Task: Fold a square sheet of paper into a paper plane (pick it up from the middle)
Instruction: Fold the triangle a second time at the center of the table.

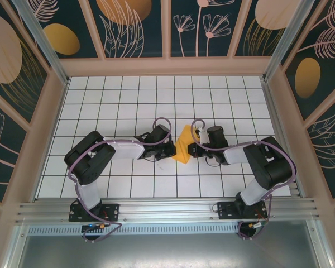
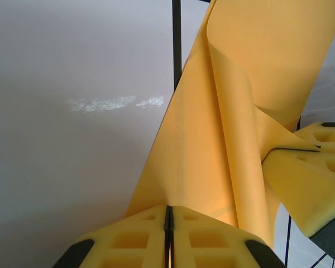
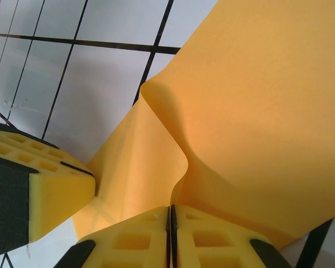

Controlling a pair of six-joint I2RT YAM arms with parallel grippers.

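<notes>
Your left fingers (image 2: 161, 222) resting on and right fingers (image 3: 162, 222) pinched shut on thin orange-yellow square paper sheet (image 1: 183, 148), bowed between them, over white-tiled bench (image 1: 128, 100).

Bright, even light comes from overhead, leaving only faint, soft shadows on the white tiled table (image 1: 212, 95) around the square sheet of paper (image 1: 184, 149). Up close, a smeared glare patch (image 2: 114, 103) sits left of the paper, its folds shade to deeper orange, and the left gripper (image 2: 168, 218) below it looks slightly soft.
</notes>
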